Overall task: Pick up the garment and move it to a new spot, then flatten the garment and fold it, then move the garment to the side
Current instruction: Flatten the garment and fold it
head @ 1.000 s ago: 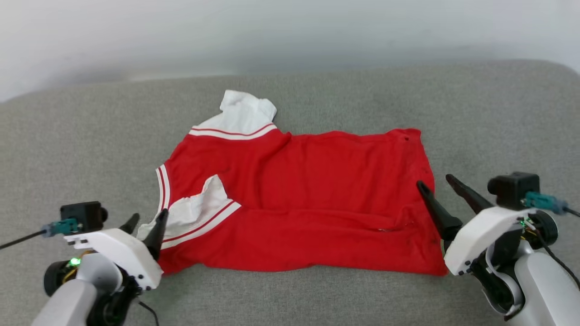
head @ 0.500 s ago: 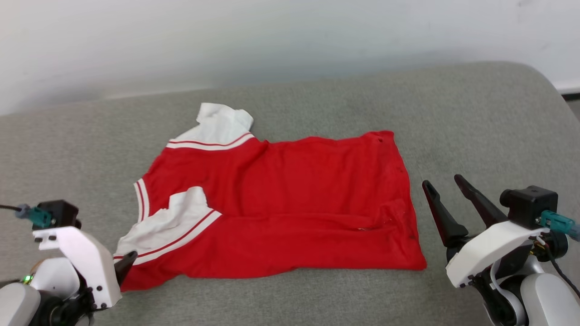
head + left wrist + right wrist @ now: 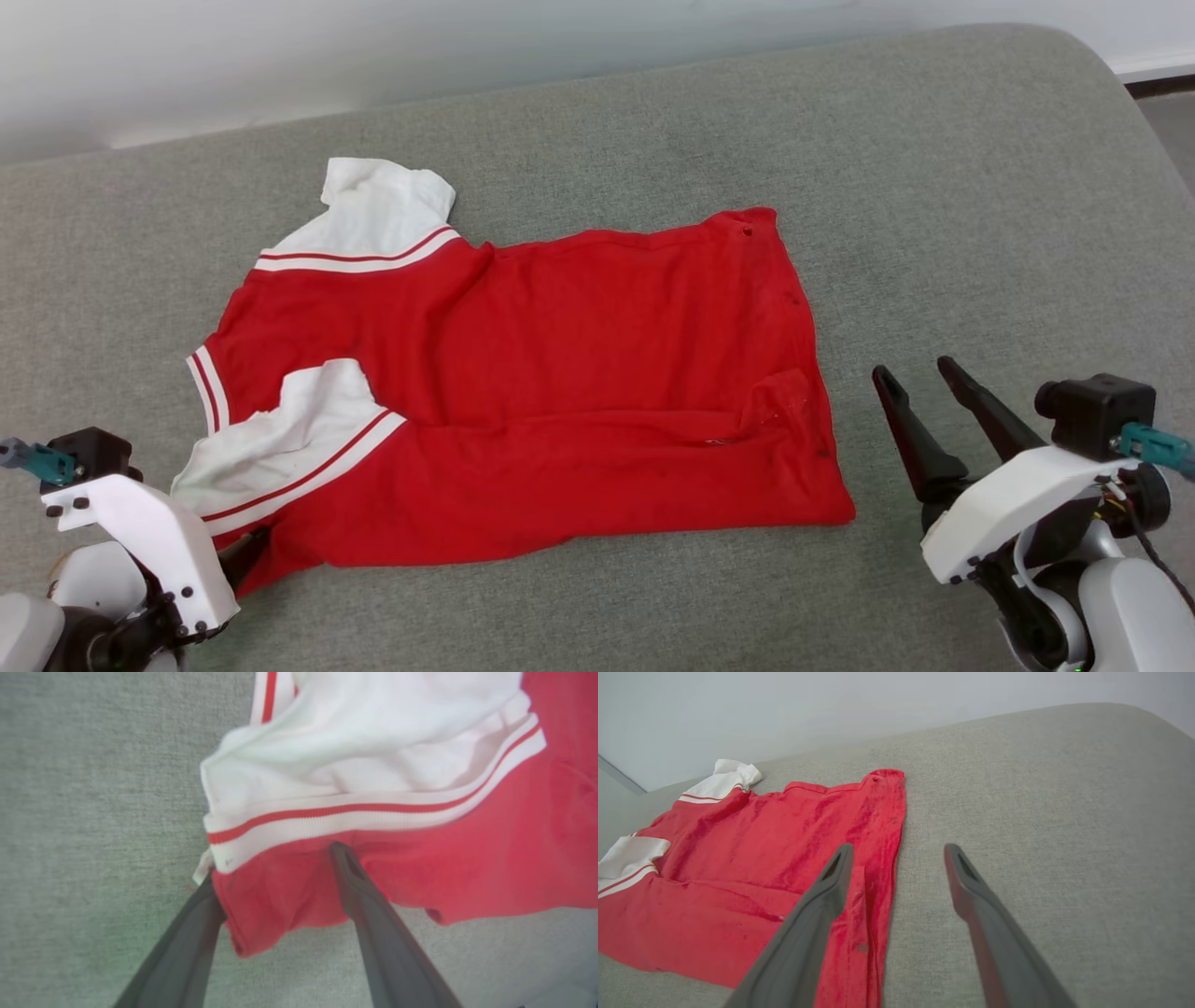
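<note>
Across the middle of the head view I see the garment (image 3: pixel 560 373) spread on a grey upholstered cushion (image 3: pixel 934 187). A white wall (image 3: pixel 280 56) runs along the top of the frame behind it. The cushion's rounded corner curves away at the upper right.

At the lower right, the right gripper (image 3: pixel 915 371) is over bare grey fabric just beside the garment. Its two dark fingers are spread apart, hold nothing, and point up the frame. A narrow strip of cushion separates them from the hem (image 3: pixel 808 355). In the right wrist view one finger overlaps the red cloth only by line of sight.

At the lower left of the head view, the white wrist housing hides most of the left gripper (image 3: pixel 275 863). Its wrist view shows the fingers (image 3: pixel 373 914) apart, with the garment's red lower corner lying between them. One tip is at the cloth's edge under the striped trim (image 3: pixel 350 812) and the other lies over red fabric. I cannot tell whether either is pressing down.

The T-shirt's long axis runs left to right across the head view, slightly tilted, with collar and sleeves at the left and hem at the right. The upper sleeve (image 3: pixel 383 201) sticks out toward the wall. The lower sleeve (image 3: pixel 289 434) is folded in over the red body, and a lengthwise crease runs above the lower edge.
</note>
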Robot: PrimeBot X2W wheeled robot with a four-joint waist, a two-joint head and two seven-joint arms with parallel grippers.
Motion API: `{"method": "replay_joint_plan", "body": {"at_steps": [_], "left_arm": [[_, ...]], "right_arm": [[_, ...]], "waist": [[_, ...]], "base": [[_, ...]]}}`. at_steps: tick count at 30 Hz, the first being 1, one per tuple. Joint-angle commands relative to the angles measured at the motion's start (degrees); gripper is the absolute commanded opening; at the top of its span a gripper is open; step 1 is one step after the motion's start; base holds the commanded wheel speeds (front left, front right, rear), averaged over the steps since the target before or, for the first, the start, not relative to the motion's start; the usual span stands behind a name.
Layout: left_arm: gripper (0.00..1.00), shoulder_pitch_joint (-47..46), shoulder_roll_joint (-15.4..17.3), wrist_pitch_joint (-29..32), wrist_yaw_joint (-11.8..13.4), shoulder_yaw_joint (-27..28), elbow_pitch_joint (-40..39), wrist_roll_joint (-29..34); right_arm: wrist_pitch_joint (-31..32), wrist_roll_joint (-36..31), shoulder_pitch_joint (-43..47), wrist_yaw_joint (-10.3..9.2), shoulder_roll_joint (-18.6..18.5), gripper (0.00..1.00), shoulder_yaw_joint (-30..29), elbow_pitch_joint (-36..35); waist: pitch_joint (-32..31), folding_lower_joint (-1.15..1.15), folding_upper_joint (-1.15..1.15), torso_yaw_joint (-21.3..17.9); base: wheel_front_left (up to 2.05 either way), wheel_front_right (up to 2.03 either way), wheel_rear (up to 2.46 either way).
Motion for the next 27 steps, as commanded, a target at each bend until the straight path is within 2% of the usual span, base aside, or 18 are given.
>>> {"method": "replay_joint_plan", "body": {"at_steps": [1,8,14,18,21,27], "left_arm": [[0.0,0.86,-2.79,-0.07,-0.77,-1.81,1.48,-0.63],[0.0,-0.22,-4.41,-1.04,-2.55,-1.84,3.0,-1.6],[0.0,-1.95,-3.35,-4.01,-3.24,-0.59,0.58,0.19],[0.0,-2.89,-3.08,-5.09,-2.99,-0.6,-1.64,1.6],[0.0,-3.65,-3.36,-5.23,-2.73,-0.85,-2.79,2.05],[0.0,-4.76,-4.35,-5.44,-3.0,-1.94,-2.83,2.67]], "right_arm": [[0.62,0.42,-0.47,-0.03,-0.36,1.0,-0.54,0.11],[6.49,3.51,-1.14,-0.04,-2.18,1.0,-2.77,0.4],[21.49,6.97,-1.44,-0.04,-5.7,1.0,-2.75,2.57],[29.58,8.32,-2.05,-0.04,-6.62,1.0,-1.47,3.96],[32.19,8.62,-3.57,-0.03,-6.07,1.0,0.35,5.79],[33.2,8.92,-6.97,-0.04,-3.14,1.0,4.09,13.04]], "waist": [[-0.08,0.0,0.0,0.13],[-1.76,0.0,0.0,1.43],[-3.18,0.0,0.0,3.09],[-2.89,0.0,0.0,4.55],[-2.11,0.0,0.0,5.5],[-0.4,0.0,0.0,6.86]], "base": [[0.0,0.0,0.0],[0.0,0.0,0.0],[0.0,0.0,0.0],[0.0,0.0,0.0],[0.0,0.0,0.0],[0.0,0.0,0.0]]}}
